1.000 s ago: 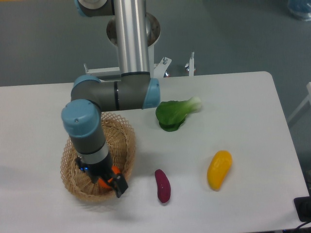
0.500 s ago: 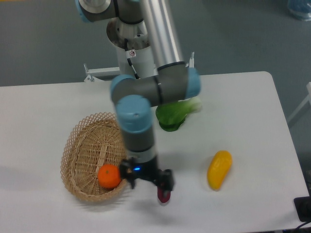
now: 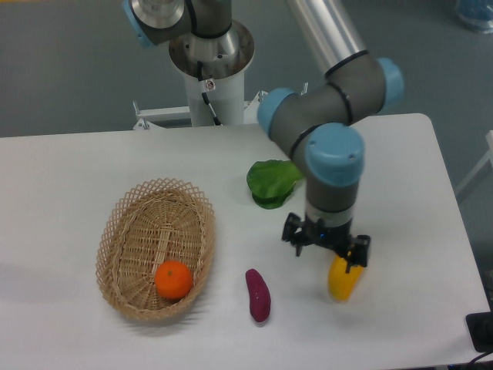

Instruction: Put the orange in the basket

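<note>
The orange (image 3: 174, 279) lies inside the wicker basket (image 3: 115, 239), toward its near end and touching the woven floor, so the task looks done. The gripper (image 3: 326, 245) hangs well to the right of the basket, well above the upper end of the yellow mango-like fruit (image 3: 344, 281), with its fingers spread and nothing between them.

The remaining risk lies with the arm, not the orange. The gripper sits well clear over the yellow fruit, but a low sideways sweep or a large drop could knock the fruit and roll it along the table (image 3: 400, 169), possibly toward the near edge. The leafy bok choy (image 3: 271, 183) lies partly behind the arm's forearm and could be brushed if the arm swings back low. The orange itself rests on a curved basket floor; a bump to the basket could roll it, though the rim seems high enough to keep it in.

Half a second earlier the gripper hovered over the purple sweet potato (image 3: 258, 294), just right of the basket; it has since travelled right to the yellow fruit. The orange, basket and sweet potato have not shifted.
</note>
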Tool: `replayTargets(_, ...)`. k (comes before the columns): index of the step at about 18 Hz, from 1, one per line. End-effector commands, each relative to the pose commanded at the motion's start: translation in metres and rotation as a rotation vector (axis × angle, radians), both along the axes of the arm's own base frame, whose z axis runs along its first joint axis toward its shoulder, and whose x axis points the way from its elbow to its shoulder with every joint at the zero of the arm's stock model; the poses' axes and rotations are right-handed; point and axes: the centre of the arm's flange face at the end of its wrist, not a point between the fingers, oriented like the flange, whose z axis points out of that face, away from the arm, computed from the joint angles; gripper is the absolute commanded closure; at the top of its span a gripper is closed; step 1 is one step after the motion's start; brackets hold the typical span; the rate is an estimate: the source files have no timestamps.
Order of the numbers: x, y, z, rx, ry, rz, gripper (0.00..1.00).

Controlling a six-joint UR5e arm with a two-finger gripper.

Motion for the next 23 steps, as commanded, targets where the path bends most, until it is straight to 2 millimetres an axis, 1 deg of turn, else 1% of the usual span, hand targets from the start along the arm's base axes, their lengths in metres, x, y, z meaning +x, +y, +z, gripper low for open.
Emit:
replayTargets(4,-0.017,-0.023,0.003,-0.015,-0.012,-0.031,0.0)
replayTargets(6,-0.021,-0.028,0.003,-0.016,-0.011,-0.032,0.0)
replayTargets(11,-0.022,-0.029,0.003,-0.017,-0.012,-0.03,0.0)
replayTargets(23,-0.018,-0.026,0.006,-0.02,0.0,-0.051,0.0)
